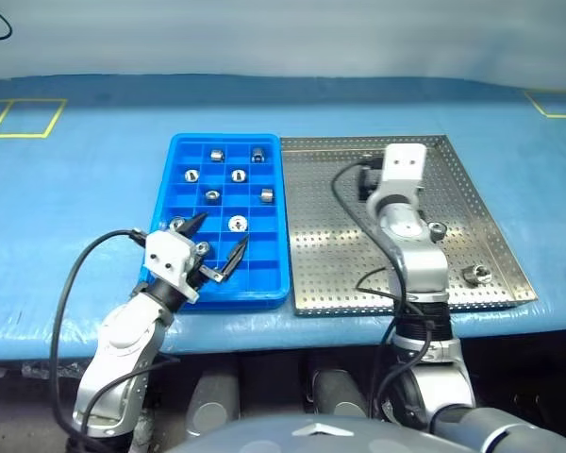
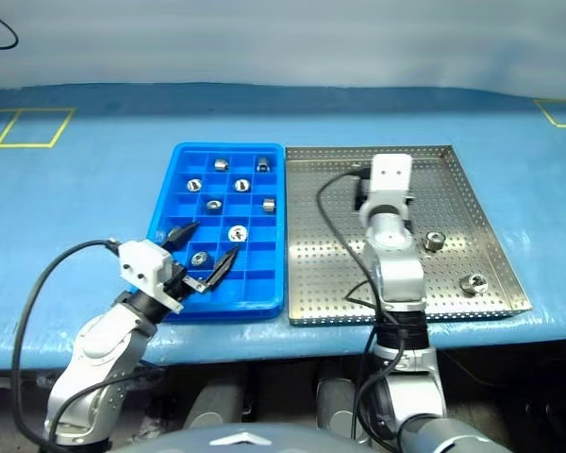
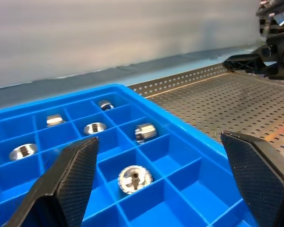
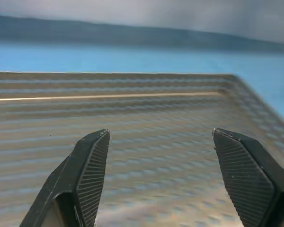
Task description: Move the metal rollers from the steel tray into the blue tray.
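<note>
The blue tray (image 1: 224, 283) is lying on the blue table cover (image 1: 75, 208), edge to edge with the steel tray (image 1: 472, 203), which is sitting on its right.

The left gripper (image 1: 217, 247) is hovering over the blue tray's near end, its 2 black fingers (image 3: 75, 170) standing wide apart and holding nothing. In the left wrist view a roller (image 3: 134, 178) is lying in a compartment between those fingers, untouched by either.

The right gripper (image 4: 158, 175) is reaching out over the steel tray, to the right of the blue tray. Its fingers are spread wide, with bare perforated metal showing between them; nothing is being gripped or touched.

9 of the metal rollers (image 1: 236, 224) are sitting in the blue tray, each in its own square compartment, mostly in the far half, with 3 (image 2: 199, 257) in the near half close to the left gripper. 2 rollers are lying on the steel tray, well right of the blue tray: 1 (image 2: 434, 241) just beside the right forearm, the other (image 1: 477, 275) near the steel tray's near right corner.
</note>
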